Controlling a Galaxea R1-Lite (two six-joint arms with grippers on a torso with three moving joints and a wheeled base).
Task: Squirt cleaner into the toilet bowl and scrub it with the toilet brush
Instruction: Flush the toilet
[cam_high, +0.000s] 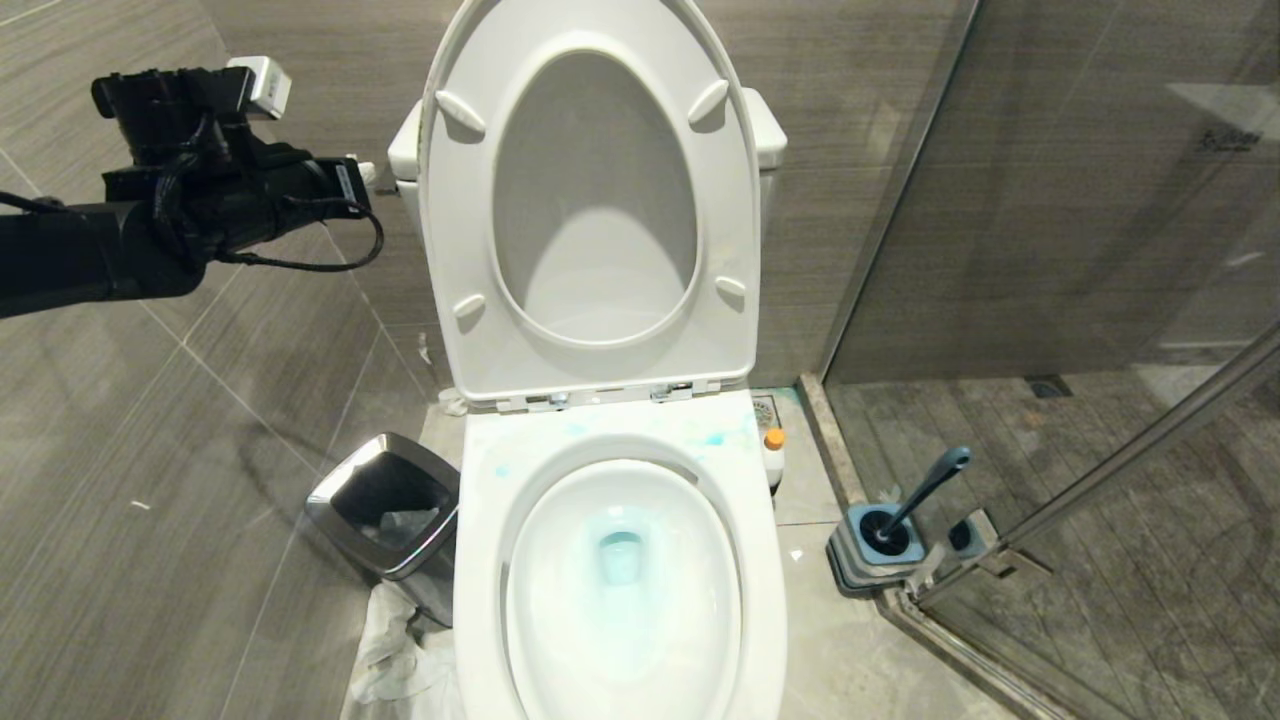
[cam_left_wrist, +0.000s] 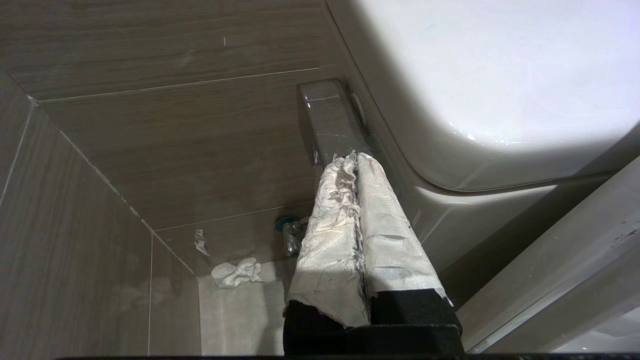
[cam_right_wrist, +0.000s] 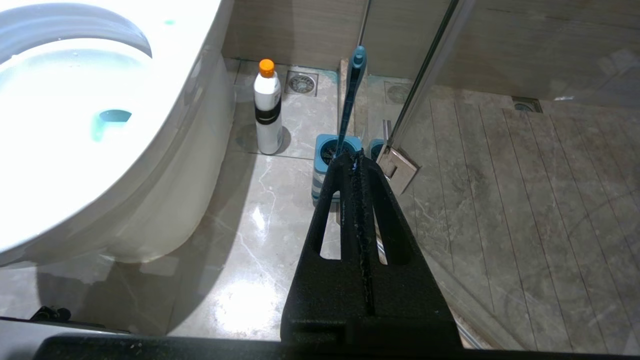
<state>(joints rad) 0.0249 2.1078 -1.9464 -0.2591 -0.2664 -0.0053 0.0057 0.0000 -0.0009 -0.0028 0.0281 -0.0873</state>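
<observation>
I see the toilet bowl (cam_high: 620, 570) with its seat and lid up and turquoise liquid pooled in its drain. The cleaner (cam_right_wrist: 267, 107) stands upright on the floor just beside the bowl, cap on. The toilet brush (cam_right_wrist: 351, 90) sits in its holder (cam_right_wrist: 325, 165), near the bowl, past the cleaner. My left gripper (cam_left_wrist: 356, 162), fingers pressed together and empty, is up beside the toilet's flush lever (cam_left_wrist: 327, 117). My right gripper (cam_right_wrist: 356, 160), fingers together and empty, is held short of the holder, pointing toward it.
</observation>
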